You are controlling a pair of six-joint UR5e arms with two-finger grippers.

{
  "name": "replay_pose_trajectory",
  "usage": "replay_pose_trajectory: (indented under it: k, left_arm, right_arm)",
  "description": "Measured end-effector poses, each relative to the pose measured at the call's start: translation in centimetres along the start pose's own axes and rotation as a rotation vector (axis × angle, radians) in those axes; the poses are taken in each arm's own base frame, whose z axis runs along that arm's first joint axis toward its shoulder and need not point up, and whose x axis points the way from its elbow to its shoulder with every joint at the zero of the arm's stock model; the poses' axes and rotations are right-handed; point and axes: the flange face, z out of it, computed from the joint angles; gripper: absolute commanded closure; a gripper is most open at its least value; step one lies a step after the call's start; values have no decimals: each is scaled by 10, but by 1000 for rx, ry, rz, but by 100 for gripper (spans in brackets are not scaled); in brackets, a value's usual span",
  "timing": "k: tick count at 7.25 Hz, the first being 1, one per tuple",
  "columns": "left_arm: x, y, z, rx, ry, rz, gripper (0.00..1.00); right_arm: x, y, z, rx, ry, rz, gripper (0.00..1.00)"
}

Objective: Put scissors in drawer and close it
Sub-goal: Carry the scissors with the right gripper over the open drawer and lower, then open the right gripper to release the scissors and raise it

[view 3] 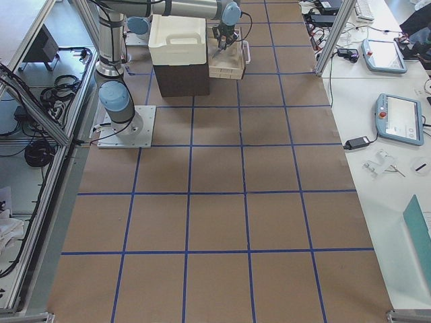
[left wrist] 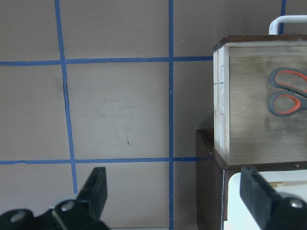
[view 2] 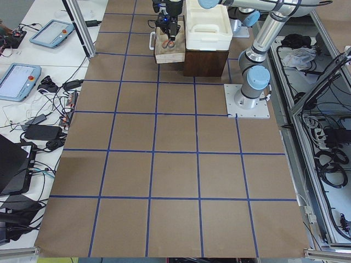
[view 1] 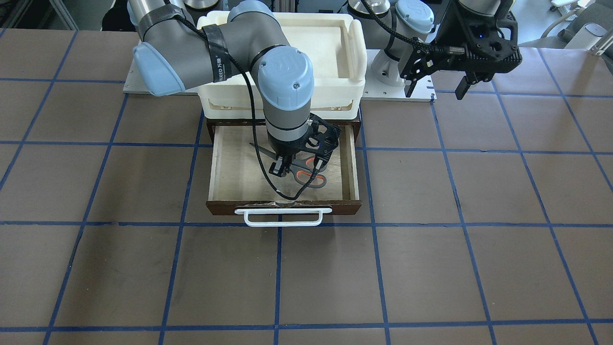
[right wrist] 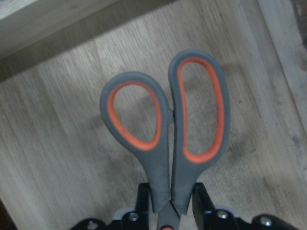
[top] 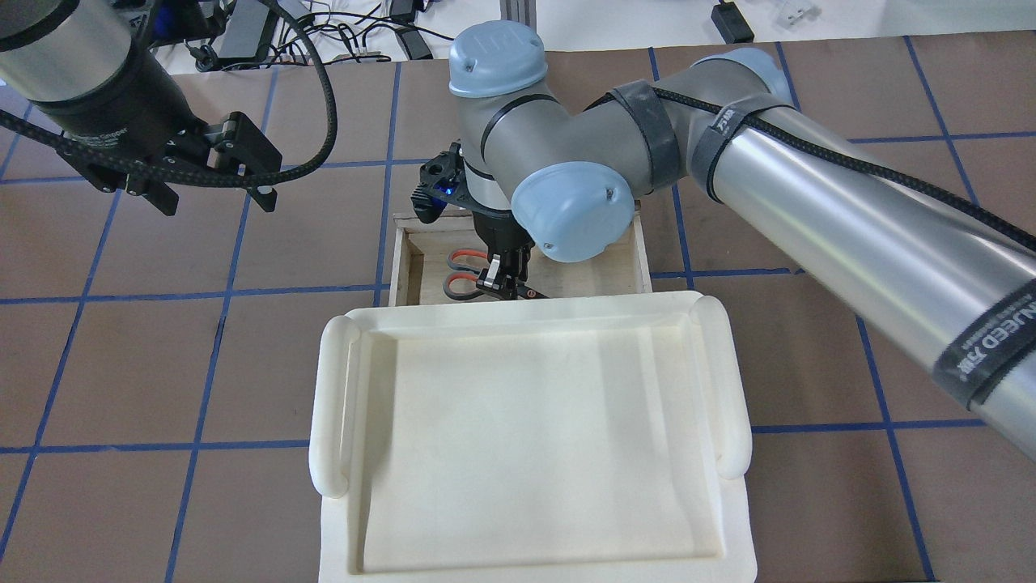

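the small scissors with grey handles lined in orange-red and dark blades (right wrist: 163,167) are inside the shallow pale-plywood drawer with a dark brown front and a white bar handle (view 1: 230,207), which stands open. the right gripper (right wrist: 170,203) reaches straight down into the drawer. its two black fingers (right wrist: 200,201) sit narrow, one pressed on each side of the shanks just below the loops, so it grips the scissors. in the right wrist view the two finger loops fan out toward 12 o'clock from the fingers, over the drawer floor. whether they touch the wood i cannot tell. in the front-facing view the blades point to about 10 o'clock from the gripper and the loops to about 4 o'clock. the left gripper (view 1: 437,88) hangs over the brown table with blue grid lines (view 1: 479,191), at about 2 o'clock from the drawer in that view, its fingers spread wide and holding nothing. the white plastic tray (top: 332,421) sits on the dark brown cabinet (view 2: 205,63) above the drawer.
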Motion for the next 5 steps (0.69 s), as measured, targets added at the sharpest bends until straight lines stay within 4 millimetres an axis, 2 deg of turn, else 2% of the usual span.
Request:
replay_pose_trajectory:
  k: [1,2,3,4,5]
  left_arm:
    - [0,0,0,0,-1,0,0]
    - [0,0,0,1,-1,1,0]
    - [0,-1,-1,3,-1,-1,0]
    - [-1,-3,-2,5,-1,-5,0]
    - [-2,-7,-4,7,0,-10,0]
  right_arm:
    - [-1,-2,-3,9,14,-2,1]
    - [0,-1,-10,17,32,5,1]
    - [2,7,-28,26,67,44,1]
    - [12,28,-57,43,119,126,1]
    - [28,58,-91,78,164,221,1]
